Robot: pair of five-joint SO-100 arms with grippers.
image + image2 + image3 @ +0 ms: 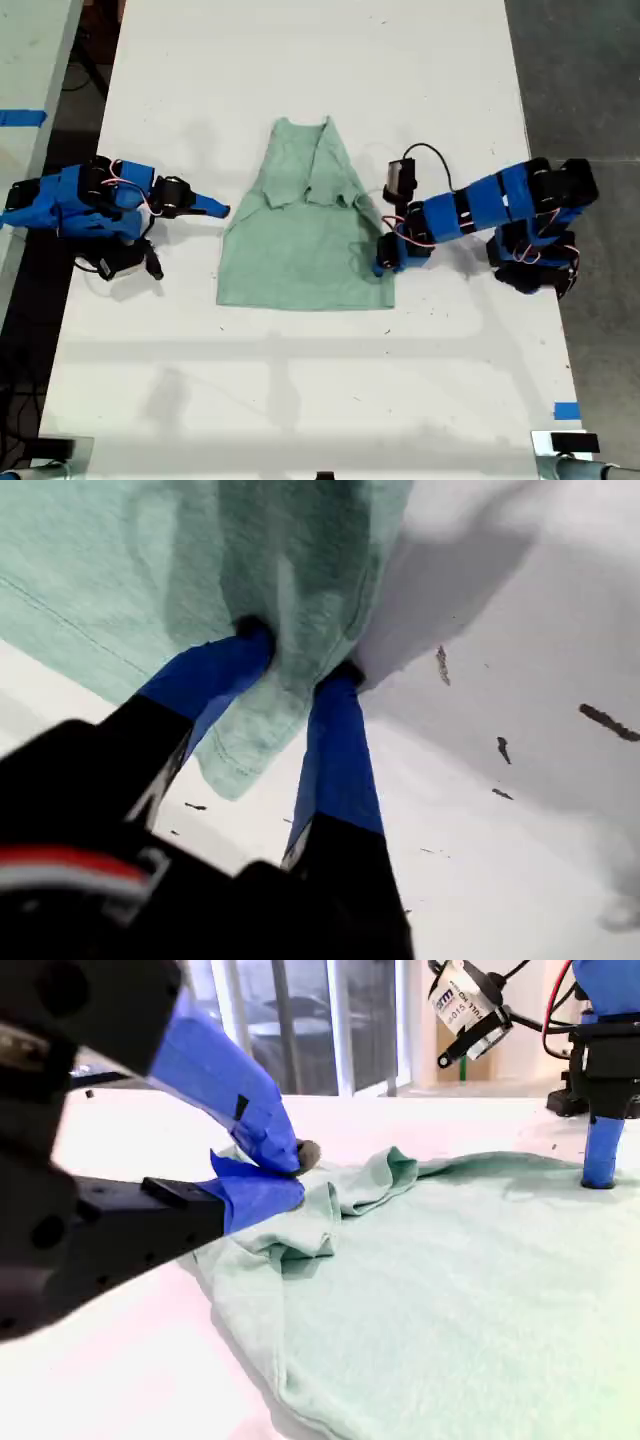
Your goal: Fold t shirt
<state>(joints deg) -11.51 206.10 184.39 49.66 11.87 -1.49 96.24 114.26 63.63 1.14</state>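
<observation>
White table (pixel 300 380) carried the t shirt (pixel 300 250), its long axis running top to bottom in the exterior view, narrow end uppermost. My first gripper (pixel 295 665) pinched its edge at the exterior view's right; my second gripper (pixel 290 1175) sat nearly closed, empty, beside it.

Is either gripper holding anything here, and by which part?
My first gripper pinches the t shirt at its side edge near the hem, on the exterior view's right. My second gripper is shut beside the shirt, holding nothing.

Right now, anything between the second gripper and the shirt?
Nothing visible. My second gripper sits shut just beside the t shirt at the edge on the exterior view's left, with only bare table around it. My first gripper already pinches the shirt's opposite edge.
</observation>
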